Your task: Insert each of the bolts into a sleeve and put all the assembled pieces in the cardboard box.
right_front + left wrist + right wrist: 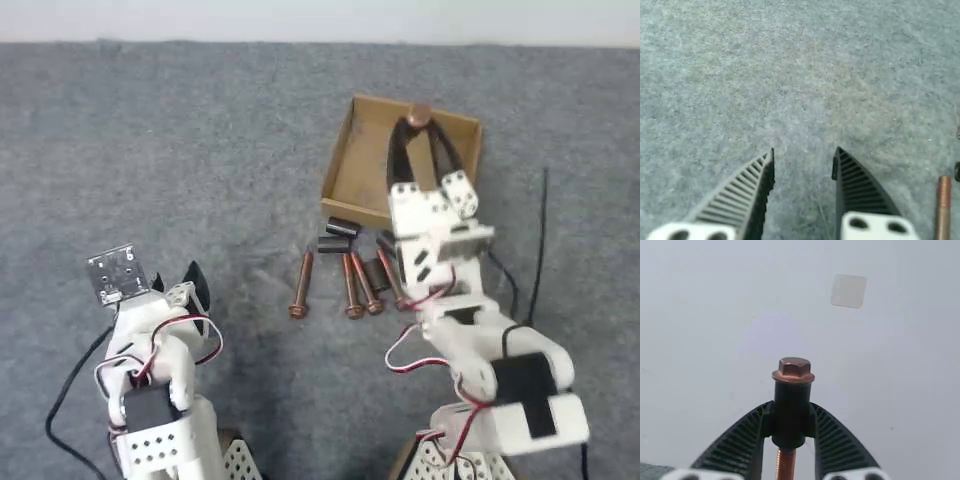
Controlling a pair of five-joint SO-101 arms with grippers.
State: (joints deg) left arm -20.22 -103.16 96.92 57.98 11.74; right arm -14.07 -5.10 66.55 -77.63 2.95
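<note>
Right gripper (790, 422): clamped from both sides on a black cylindrical sleeve (790, 407) that has a copper-coloured hex-flange bolt (793, 369) through it. The head stands past the fingertips and thread shows at the sleeve's other end.
Held piece, place: in the high view it sits over the far wall of the open brown cardboard box (345, 160). Its height above the box cannot be told.
Left gripper (802, 165): jaws spread with nothing between them, above the grey felt table cover (790, 65), well apart from the parts.
Loose bolts (350, 285): four, side by side just in front of the box.
Loose sleeves (341, 227): short black tubes between those bolts and the box.
Handling: likely stiff, smooth and dense for its size. The sleeve probably slides freely and only the flange stops it, so tipping it head-down could shed the bolt.
Where to hold: around the sleeve's middle for the assembled piece. Across mid-shank for a lying bolt, which may roll.
</note>
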